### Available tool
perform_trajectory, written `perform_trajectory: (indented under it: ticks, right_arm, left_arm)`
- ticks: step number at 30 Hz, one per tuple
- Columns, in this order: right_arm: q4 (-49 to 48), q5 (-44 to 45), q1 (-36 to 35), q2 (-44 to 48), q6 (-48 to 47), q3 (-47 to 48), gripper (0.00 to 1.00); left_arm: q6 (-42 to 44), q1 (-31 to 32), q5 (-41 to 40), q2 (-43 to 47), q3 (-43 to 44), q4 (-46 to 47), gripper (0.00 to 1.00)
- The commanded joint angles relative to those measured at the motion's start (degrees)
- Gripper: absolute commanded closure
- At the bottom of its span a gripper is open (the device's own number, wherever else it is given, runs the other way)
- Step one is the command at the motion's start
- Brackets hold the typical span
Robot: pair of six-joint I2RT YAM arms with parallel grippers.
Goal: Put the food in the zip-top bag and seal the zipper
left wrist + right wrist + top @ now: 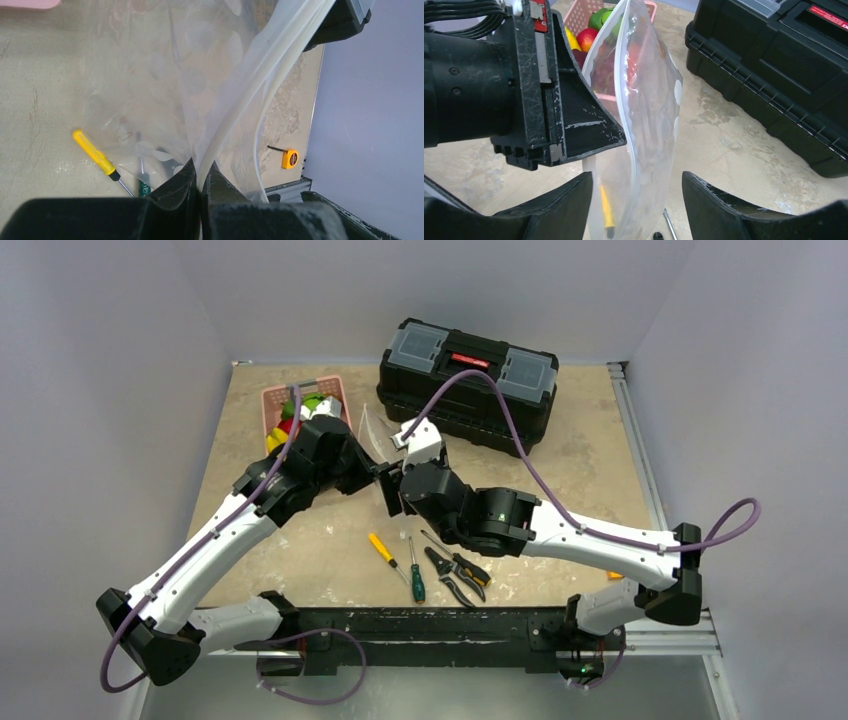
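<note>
Hanging upright above the middle of the table [560, 500], the zip-top bag [644, 115] is clear, crinkly plastic with pale round dots. Its zipper [260, 85], a whitish strip, runs along one edge and curves away from the left gripper [201, 180]. That gripper is clenched tight on the strip, with its two black fingers pressed together around it.

The right gripper [636, 175] faces it from the other side, with its jaws spread. One finger stands on each side of the bag's lower part, and neither is closed on the plastic.

The food [586, 37] sits in a pink basket [330, 385] at the far left of the table, just behind the left arm. Red, green and yellow pieces show, some seen through the bag.

A black toolbox [468, 380] stands at the far edge. Nearer the arm bases lie a yellow-handled screwdriver [383, 548], a green-handled screwdriver [417, 585] and pliers [455, 570]. An orange tape measure [289, 159] lies near the table's right edge.
</note>
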State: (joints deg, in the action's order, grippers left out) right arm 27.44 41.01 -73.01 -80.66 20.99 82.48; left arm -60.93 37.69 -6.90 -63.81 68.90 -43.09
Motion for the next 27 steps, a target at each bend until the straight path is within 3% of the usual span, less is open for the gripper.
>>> perform_trajectory:
  ticks: [1, 7, 11, 18, 22, 27]
  right_arm:
    - [-2.57, 6.17, -0.24, -2.1, 1.01, -0.27, 0.38]
    - [-1.53, 12.94, -0.2, -6.78, 0.38, 2.76, 0.51]
    - [-1.6, 16.57, -0.15, -8.68, 0.48, 3.97, 0.55]
    - [-2.55, 21.79, 1.2, -6.89, 1.14, 1.25, 1.0]
    - [-6.17, 15.51, 4.84, -2.41, -0.7, -3.92, 1.0]
    - [-17.16, 0.69, 8.61, 3.97, -4.17, -11.41, 1.0]
  left_arm:
    - [-1.03, 0.3, -0.76, 0.53, 2.03, 0.04, 1.0]
    - [-1.64, 0.28, -1.05, 0.97, 2.02, -0.62, 1.0]
    - [-1.92, 0.33, -1.26, 1.43, 1.61, -1.16, 1.0]
    - [0.69, 0.19, -1.26, 2.65, 0.44, -1.91, 1.0]
    - [4.99, -1.64, 1.97, 3.56, -2.05, -1.58, 1.0]
    - [9.29, -5.56, 13.21, 2.86, -4.97, 3.67, 1.0]
